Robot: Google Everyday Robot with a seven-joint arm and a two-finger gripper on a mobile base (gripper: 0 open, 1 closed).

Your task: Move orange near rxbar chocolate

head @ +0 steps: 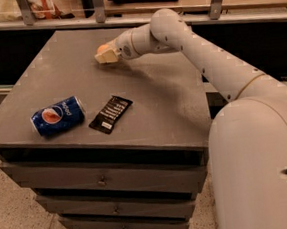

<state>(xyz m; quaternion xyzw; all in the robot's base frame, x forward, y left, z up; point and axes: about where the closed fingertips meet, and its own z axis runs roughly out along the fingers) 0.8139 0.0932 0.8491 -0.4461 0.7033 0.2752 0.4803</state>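
The orange (100,48) is a small pale-orange ball at the far middle of the grey cabinet top (162,100). My gripper (106,55) reaches in from the right and sits right against the orange, covering most of it. The rxbar chocolate (111,114) is a flat black wrapper with white lettering. It lies near the front edge, well in front of the orange and the gripper.
A blue Pepsi can (57,115) lies on its side just left of the bar. The cabinet has drawers (104,180) below. A railing and shelf (124,8) run behind the top. My white arm and base (257,146) fill the right side.
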